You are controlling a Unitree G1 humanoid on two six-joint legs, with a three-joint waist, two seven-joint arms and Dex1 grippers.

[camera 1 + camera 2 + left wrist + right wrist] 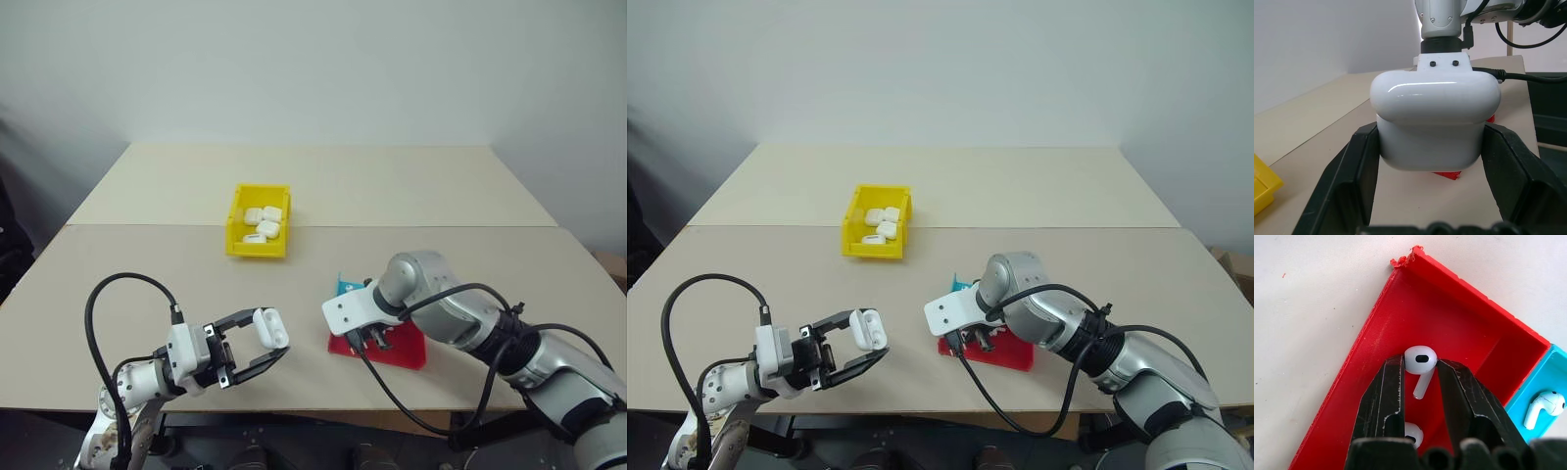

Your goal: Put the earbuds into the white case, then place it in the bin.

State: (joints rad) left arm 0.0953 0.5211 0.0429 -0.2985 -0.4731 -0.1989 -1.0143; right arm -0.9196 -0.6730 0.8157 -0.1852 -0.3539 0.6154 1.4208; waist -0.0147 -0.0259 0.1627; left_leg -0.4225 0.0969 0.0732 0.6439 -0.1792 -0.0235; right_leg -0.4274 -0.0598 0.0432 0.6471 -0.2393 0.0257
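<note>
Above the table, left fingers grip the white case; right fingers pinch a tray earbud.

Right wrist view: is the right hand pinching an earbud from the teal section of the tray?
No, the right hand pinches an earbud over the red section.
</note>
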